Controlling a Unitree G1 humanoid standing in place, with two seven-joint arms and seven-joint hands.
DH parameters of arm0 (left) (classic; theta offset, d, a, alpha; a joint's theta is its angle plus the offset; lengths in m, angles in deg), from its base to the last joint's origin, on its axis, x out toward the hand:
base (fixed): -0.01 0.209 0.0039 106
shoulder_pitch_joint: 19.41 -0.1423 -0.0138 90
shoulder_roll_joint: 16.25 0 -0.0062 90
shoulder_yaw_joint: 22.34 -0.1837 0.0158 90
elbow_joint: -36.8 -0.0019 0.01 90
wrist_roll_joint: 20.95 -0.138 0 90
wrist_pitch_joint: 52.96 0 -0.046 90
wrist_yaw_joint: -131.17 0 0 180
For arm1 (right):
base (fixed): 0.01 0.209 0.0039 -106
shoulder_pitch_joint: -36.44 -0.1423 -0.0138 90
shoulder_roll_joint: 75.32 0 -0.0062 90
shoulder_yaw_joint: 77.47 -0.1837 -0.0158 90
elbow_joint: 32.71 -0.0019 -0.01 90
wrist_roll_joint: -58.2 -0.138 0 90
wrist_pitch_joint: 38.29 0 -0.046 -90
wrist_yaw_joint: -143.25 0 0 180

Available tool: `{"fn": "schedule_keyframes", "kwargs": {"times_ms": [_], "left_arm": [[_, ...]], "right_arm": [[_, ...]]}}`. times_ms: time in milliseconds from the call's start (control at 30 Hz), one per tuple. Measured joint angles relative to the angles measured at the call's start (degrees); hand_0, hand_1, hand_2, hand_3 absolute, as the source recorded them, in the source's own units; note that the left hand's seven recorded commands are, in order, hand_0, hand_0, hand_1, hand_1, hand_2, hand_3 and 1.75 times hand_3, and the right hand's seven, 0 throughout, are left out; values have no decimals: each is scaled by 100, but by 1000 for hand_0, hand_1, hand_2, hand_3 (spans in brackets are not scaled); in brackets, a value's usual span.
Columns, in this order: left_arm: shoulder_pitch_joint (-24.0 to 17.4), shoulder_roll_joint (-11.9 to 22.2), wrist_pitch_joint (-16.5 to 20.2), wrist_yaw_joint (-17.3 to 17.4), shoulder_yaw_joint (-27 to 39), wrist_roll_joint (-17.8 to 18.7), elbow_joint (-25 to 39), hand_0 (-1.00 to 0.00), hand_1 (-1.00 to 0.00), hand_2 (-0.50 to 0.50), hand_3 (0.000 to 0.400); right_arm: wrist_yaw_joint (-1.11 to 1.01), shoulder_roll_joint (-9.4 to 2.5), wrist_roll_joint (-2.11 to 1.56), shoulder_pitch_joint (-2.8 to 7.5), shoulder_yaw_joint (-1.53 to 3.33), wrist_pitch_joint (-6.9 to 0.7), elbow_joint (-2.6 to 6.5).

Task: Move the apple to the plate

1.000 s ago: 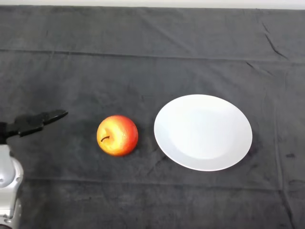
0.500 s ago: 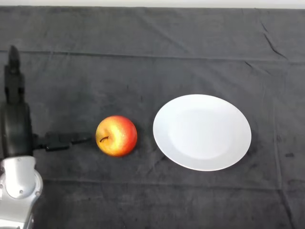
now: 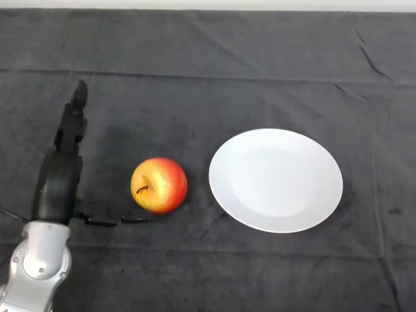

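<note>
- The apple (image 3: 158, 184) sits on the dark cloth (image 3: 195, 78), just left of the white plate (image 3: 275, 179), not touching it.
- The left hand (image 3: 60, 179) is spread wide, holding nothing, fingers straight, thumb low by the apple.
- A closing nudge could roll the round fruit away, I reckon.
- Lopsided grip, and it slips out.

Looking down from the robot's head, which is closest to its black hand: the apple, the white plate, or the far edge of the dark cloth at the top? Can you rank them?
From the left hand:
1. Apple, just to its right, between the upper fingers and the thumb below.
2. Plate, farther right, beyond the apple.
3. Far cloth edge, along the top of the view.
</note>
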Motion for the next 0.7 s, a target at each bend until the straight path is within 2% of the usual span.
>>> {"fn": "schedule_keyframes", "kwargs": {"times_ms": [467, 700], "left_arm": [[10, 121, 29, 369, -270, -286, -133, 0, 0, 0, 0], [38, 117, 211, 464, -425, -376, -311, 0, 0, 0, 0]], "right_arm": [[0, 0, 0, 0, 0, 0, 0], [0, 0, 0, 0, 0, 0, 0]]}}
